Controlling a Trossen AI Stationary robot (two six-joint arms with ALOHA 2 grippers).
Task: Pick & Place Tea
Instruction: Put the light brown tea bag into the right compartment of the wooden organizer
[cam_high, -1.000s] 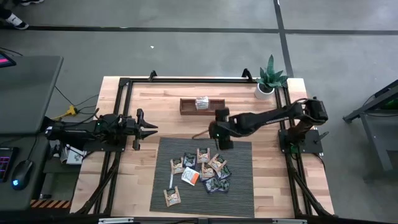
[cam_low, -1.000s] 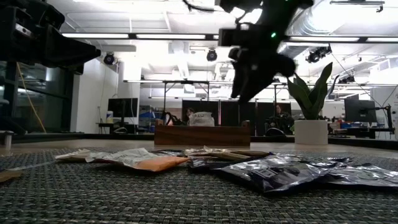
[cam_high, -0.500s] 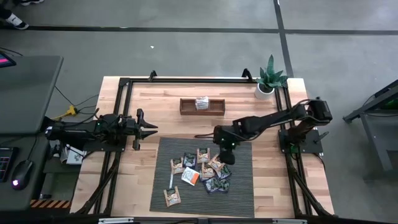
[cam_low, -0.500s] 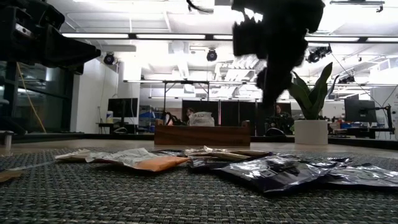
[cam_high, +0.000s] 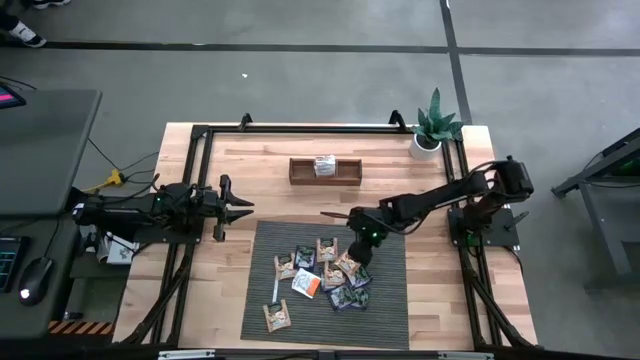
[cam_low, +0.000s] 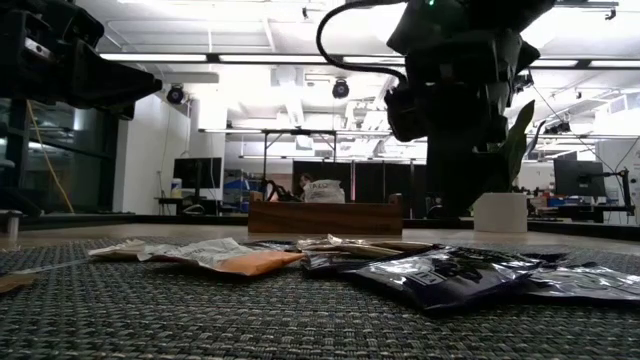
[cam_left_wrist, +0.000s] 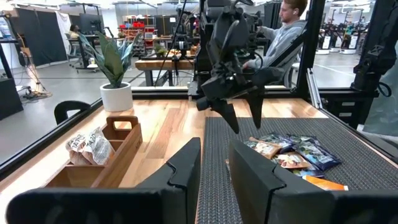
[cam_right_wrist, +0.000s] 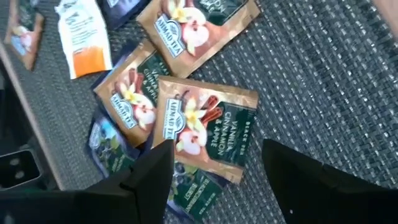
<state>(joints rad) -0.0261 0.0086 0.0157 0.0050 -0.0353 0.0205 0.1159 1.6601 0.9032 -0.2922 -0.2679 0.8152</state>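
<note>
**Hovering over the tea pile, jaws wide, nothing picked**

Hanging just above the scatter of tea sachets (cam_high: 322, 272) on the grey woven mat (cam_high: 385, 310), the right gripper (cam_high: 358, 252) points down at the pile's right-hand side with its fingers (cam_right_wrist: 146, 180) spread wide and nothing between them. Its wrist view looks straight onto a tan vanilla-cinnamon sachet (cam_right_wrist: 208, 127), which lies flat, overlapping a dark sachet beneath it and touching a neighbouring tan one; an orange-and-white sachet (cam_right_wrist: 81, 37) lies a little apart. The step in hand looks like the approach to a pick: the fingers straddle the tan sachet from above but do not appear to touch it.

The wooden tray (cam_high: 324, 170) stands on the bare table beyond the mat, well apart from the pile, with a sachet already in it (cam_left_wrist: 87, 146); it is most likely where the tea goes. The left gripper (cam_high: 240, 209) waits out at the table's left side, level and facing inward, fingers a narrow gap apart and holding nothing.

The next move probably calls for a short descent and a pinch on one sachet only. Since the packets are thin, flat and overlapping, the risk is catching two at once or sliding off the top one.
</note>
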